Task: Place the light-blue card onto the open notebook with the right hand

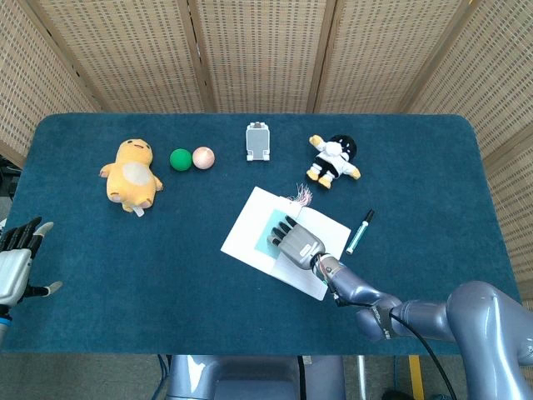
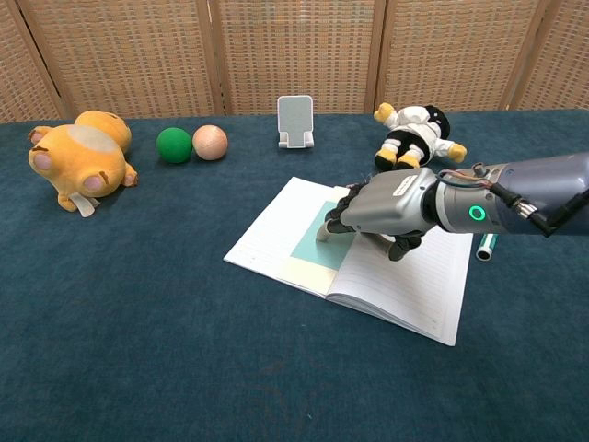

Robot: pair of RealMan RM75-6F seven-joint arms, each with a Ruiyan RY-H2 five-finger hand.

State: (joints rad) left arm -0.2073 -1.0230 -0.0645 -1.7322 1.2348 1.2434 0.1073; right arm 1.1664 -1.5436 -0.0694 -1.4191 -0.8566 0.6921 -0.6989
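One relation matters: card (image 2: 313, 244) lies flat on notebook (image 2: 267, 241) left page, directly under right robot hand (image 2: 382, 209) fingertips. We see fingers pressing card, not grasping. Card long axis runs along spine. Left robot hand (image 1: 17, 258) released, far off at bench (image 1: 416, 167) edge.

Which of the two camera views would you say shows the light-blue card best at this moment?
The chest view: the light-blue card lies flat on the open notebook, mostly visible, with the right hand at its far edge. In the head view only part of it shows beside the hand.
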